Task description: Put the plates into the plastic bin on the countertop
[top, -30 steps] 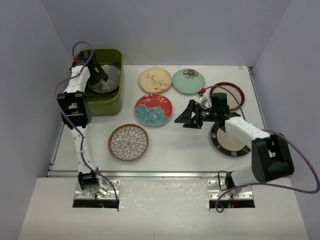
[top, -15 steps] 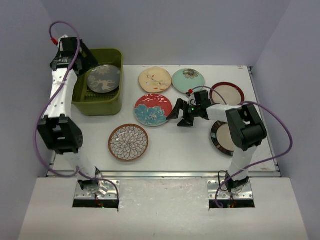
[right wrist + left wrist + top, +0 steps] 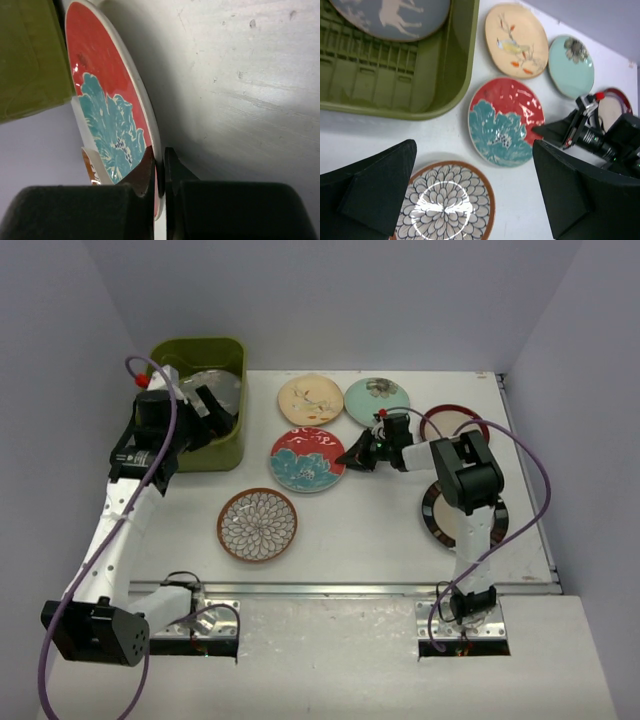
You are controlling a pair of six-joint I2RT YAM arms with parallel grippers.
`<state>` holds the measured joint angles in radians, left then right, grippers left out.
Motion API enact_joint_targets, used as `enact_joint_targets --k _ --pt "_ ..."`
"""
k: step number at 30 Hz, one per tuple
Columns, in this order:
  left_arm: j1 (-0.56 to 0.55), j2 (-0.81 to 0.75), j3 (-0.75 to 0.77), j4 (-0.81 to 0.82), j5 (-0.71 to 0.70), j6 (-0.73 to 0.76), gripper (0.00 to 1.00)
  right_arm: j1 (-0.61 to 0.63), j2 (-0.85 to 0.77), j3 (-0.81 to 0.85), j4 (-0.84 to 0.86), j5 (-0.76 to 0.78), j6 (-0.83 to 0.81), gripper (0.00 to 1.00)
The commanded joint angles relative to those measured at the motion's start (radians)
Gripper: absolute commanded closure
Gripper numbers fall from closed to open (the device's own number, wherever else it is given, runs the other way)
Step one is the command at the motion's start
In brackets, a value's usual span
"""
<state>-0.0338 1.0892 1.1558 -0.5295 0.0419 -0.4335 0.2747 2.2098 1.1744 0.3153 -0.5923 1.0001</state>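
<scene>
Upper left of the overhead view, the plastic bin (image 3: 222, 445) sits on the countertop (image 3: 350, 530), a grey plate (image 3: 222, 390) lying on its slotted floor. My left claw (image 3: 205, 408) hangs over the bin's near wall, released, fingers wide apart. Just right of the bin lies the red-and-teal plate (image 3: 305, 460); my right claw (image 3: 352, 455) is clenched on its right rim. Above it sit a cream plate (image 3: 310, 399) and a mint plate (image 3: 376, 401). A petal-patterned plate (image 3: 258, 525) lies below-left. My right arm partly hides a red-rimmed plate (image 3: 460, 423) and a black-rimmed plate (image 3: 460, 520).
</scene>
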Motion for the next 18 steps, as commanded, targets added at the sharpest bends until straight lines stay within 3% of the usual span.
enact_joint_targets --k 1,5,10,13,16,18 --pt "0.001 -0.044 -0.054 0.069 0.139 0.012 0.0 -0.025 -0.019 -0.124 0.084 0.052 0.07 1.0" --pt "-0.005 0.002 -0.134 0.129 0.341 0.004 0.0 -0.08 -0.162 -0.234 0.221 -0.001 0.155 1.0" --pt "-0.04 0.055 -0.224 0.247 0.453 -0.025 0.0 -0.124 -0.351 -0.307 0.237 -0.034 0.158 1.0" --pt "-0.136 0.098 -0.22 0.307 0.462 -0.031 0.0 -0.146 -0.464 -0.302 0.164 -0.101 0.109 1.0" --pt "-0.204 0.135 -0.196 0.342 0.44 -0.038 0.0 -0.128 -0.505 -0.221 -0.033 -0.21 -0.044 1.0" --pt "-0.224 0.193 -0.167 0.348 0.419 -0.042 0.0 -0.122 -0.559 -0.245 -0.038 -0.304 -0.098 1.0"
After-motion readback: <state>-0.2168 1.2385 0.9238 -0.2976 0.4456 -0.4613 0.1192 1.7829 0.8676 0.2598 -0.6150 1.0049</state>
